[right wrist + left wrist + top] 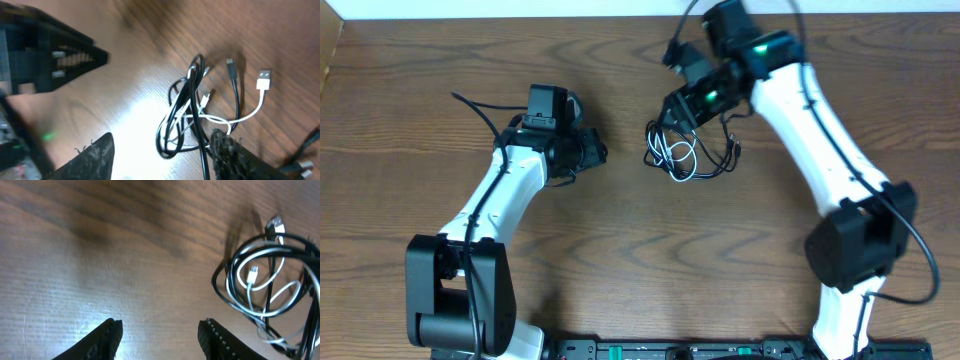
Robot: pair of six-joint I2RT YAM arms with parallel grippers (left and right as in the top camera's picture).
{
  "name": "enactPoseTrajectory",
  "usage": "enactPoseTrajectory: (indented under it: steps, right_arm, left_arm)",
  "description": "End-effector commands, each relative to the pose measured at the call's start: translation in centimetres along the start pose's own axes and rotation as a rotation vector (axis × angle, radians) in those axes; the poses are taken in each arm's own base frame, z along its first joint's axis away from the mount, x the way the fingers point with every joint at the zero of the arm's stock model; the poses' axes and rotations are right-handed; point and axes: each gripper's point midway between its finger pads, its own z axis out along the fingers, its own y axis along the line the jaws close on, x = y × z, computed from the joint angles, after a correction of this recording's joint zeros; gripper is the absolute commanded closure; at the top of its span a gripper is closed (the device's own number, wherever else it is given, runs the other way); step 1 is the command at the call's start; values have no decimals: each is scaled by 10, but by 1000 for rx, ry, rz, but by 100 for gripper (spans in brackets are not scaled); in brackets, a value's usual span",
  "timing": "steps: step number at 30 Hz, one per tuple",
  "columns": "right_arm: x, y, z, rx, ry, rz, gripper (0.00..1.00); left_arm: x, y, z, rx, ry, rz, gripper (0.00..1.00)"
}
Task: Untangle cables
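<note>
Just ahead of our down-tilted right gripper [162, 155] lie the tangled cables [192, 112]; it and our left gripper [160, 335] gape empty.

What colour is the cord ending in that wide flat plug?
The cord is white, clearest in the right wrist view.

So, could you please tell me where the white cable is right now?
In the overhead view the white cable lies coiled with the black cable on the table, between the arms, just below the right pincer.

Overhead downward, close wrists share cables [194, 107]
</note>
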Motion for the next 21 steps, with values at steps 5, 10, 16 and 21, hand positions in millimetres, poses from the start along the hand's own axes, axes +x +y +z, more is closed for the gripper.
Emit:
enactPoseTrajectory:
  steps: [5,10,16,21]
  right_arm:
    - [13,-39,56,96,90,11,97]
    - [-2,-43,41,49,17,24,99]
    - [-27,-7,-32,-242,-177,-4,99]
    - [-19,4,-82,-366,-241,-22,99]
  left_arm:
    - [10,-2,1,26,45,41,41]
    - [8,-1,0,25,42,34,33]
    - [2,-4,1,36,15,41,29]
    - [-13,-11,-2,65,-45,63,26]
